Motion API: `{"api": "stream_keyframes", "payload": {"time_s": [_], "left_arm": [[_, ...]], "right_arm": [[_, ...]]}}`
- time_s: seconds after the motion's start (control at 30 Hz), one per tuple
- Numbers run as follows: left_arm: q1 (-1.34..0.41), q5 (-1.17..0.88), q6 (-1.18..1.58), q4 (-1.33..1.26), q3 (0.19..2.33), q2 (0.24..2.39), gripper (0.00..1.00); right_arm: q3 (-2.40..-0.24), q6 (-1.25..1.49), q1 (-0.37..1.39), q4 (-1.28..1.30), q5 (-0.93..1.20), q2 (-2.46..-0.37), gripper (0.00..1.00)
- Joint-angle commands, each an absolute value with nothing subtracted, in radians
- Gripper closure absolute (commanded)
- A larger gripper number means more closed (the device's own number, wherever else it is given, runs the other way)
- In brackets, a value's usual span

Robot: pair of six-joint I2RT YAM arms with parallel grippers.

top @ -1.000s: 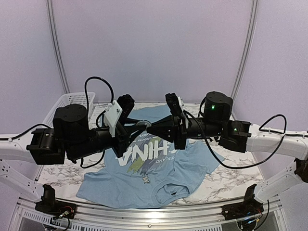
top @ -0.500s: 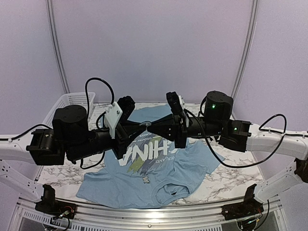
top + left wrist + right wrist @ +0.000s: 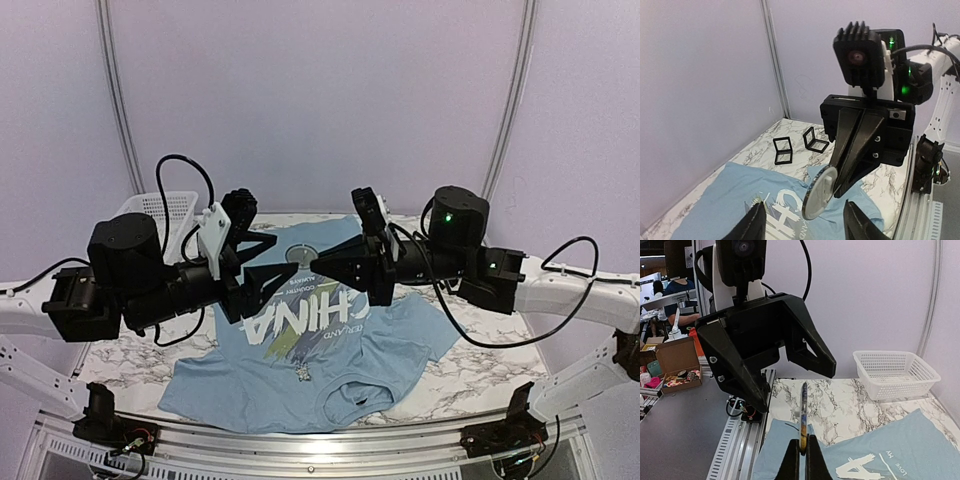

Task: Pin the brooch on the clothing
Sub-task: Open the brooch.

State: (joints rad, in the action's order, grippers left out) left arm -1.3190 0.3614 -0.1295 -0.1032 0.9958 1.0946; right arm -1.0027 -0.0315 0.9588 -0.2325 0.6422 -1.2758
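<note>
The brooch [image 3: 298, 255], a round dull disc, is held in the air above the light blue "CHINA" T-shirt [image 3: 300, 350]. My right gripper [image 3: 313, 264] is shut on its edge. The right wrist view shows the brooch [image 3: 803, 415] edge-on between my right gripper's [image 3: 801, 452] shut fingers. My left gripper [image 3: 262, 262] is open, just left of the brooch and not touching it. In the left wrist view the brooch [image 3: 820, 192] shows its pale face between my left gripper's [image 3: 804, 205] spread fingers, over the shirt [image 3: 730, 195]. The shirt also shows in the right wrist view [image 3: 900, 445].
A white mesh basket [image 3: 160, 210] stands at the back left of the marble table and also shows in the right wrist view [image 3: 895, 372]. Two small square black cases [image 3: 782, 150] [image 3: 815, 140] stand on the table beyond the shirt.
My left arm has drawn back only slightly to the left, and its jaws now stand open. My right gripper has kept the brooch, almost in the same place.
</note>
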Motion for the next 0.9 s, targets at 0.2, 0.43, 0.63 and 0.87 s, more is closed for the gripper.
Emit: {"api": "stream_keyframes", "payload": {"time_s": [0.2,0.43,0.63,0.87], "left_arm": [[-1.295,0.204,-0.123,-0.147,0.937,1.024,0.33],[-1.183,0.124,-0.026,-0.106,0.911,0.996,0.43],[-1.172,-0.01,-0.037,-0.092,0.927,1.058,0.43],[-1.172,-0.113,-0.063,-0.101,0.96,1.099,0.54]], "right_arm": [[-0.998,-0.04,0.946,-0.234,0.672,-1.252,1.0],[-1.002,-0.259,0.945,-0.087,0.635,-1.214,1.0],[-0.995,-0.275,0.945,-0.077,0.699,-1.219,1.0],[-0.997,-0.268,0.946,-0.083,0.721,-1.225,1.0]]}}
